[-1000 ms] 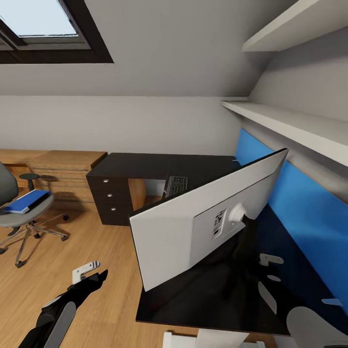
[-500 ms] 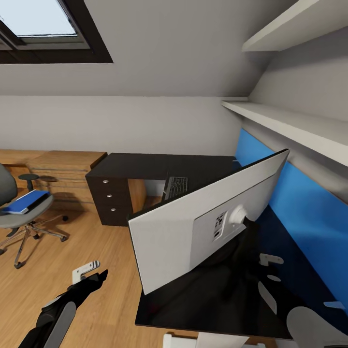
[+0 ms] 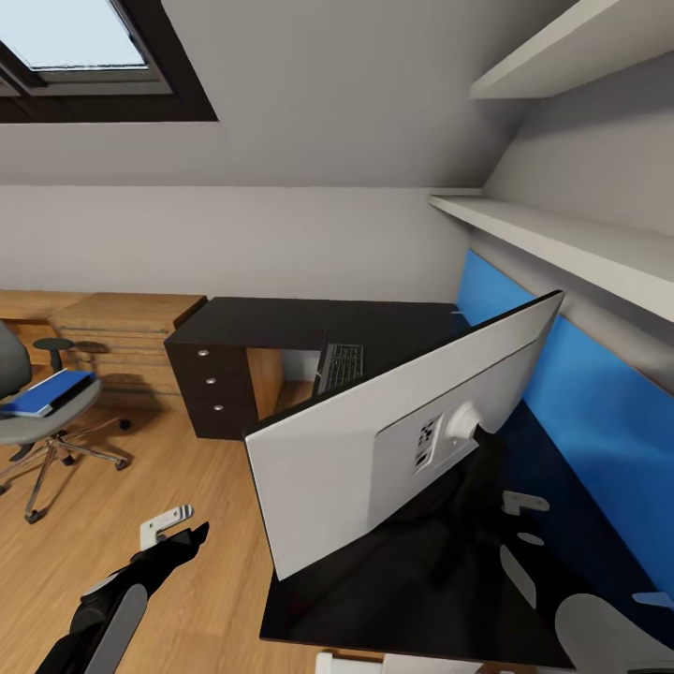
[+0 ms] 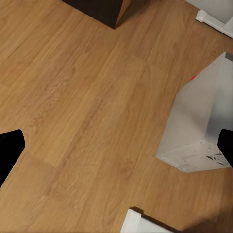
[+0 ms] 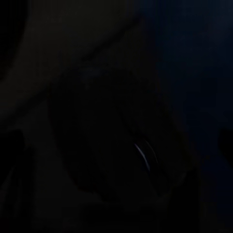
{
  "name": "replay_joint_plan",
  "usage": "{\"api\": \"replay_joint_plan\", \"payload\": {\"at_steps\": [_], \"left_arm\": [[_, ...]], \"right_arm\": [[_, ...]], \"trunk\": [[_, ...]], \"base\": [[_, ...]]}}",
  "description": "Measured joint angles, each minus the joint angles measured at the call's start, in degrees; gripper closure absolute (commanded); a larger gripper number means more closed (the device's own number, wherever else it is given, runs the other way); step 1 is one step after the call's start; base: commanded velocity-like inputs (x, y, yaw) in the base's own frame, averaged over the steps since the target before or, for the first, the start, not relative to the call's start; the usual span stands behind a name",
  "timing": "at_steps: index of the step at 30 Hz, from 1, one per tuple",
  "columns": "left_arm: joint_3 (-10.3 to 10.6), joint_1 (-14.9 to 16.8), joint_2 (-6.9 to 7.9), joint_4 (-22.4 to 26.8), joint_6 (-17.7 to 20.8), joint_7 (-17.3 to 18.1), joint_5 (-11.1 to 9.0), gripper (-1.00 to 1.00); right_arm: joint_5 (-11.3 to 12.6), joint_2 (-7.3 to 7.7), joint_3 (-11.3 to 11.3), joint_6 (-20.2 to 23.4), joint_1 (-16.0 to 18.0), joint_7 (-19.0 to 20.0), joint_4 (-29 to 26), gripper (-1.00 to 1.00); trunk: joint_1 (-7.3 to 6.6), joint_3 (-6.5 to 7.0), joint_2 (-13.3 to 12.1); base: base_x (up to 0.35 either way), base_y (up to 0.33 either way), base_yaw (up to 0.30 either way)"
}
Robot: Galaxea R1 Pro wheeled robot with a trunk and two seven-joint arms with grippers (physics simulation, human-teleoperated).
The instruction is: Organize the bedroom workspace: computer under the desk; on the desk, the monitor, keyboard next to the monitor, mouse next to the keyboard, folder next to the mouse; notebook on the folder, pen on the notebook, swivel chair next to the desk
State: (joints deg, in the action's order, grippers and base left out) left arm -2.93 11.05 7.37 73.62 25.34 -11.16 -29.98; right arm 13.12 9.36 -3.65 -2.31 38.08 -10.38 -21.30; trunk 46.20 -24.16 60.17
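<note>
Head camera looks down over the desk [image 3: 281, 323]; left wrist camera faces the floor [image 4: 82, 111]; right wrist view dark.

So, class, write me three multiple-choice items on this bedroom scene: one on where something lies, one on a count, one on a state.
1. Where is the blue folder?
A. on the swivel chair's seat
B. on the desk
C. on the floor

2. How many silver knobs show on the desk's drawer unit?
A. one
B. three
C. five

3. How does the monitor stand?
A. face down
B. pale back toward the camera
C. screen toward the camera

Answers: 1 A, it rests on the swivel chair; 2 B, three knobs stacked; 3 B, its ports and stand mount show.
</note>
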Motion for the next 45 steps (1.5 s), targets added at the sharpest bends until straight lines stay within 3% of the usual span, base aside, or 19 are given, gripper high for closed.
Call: {"api": "replay_joint_plan", "payload": {"at_steps": [45], "left_arm": [[0.0,0.0,0.0,0.0,0.0,0.0,0.0,-1.0]], "right_arm": [[0.0,0.61,0.1,2.5,0.1,0.1,-0.3,-1.0]], "trunk": [[0.0,0.01,0.0]], "base": [[0.0,0.0,0.0]]}}
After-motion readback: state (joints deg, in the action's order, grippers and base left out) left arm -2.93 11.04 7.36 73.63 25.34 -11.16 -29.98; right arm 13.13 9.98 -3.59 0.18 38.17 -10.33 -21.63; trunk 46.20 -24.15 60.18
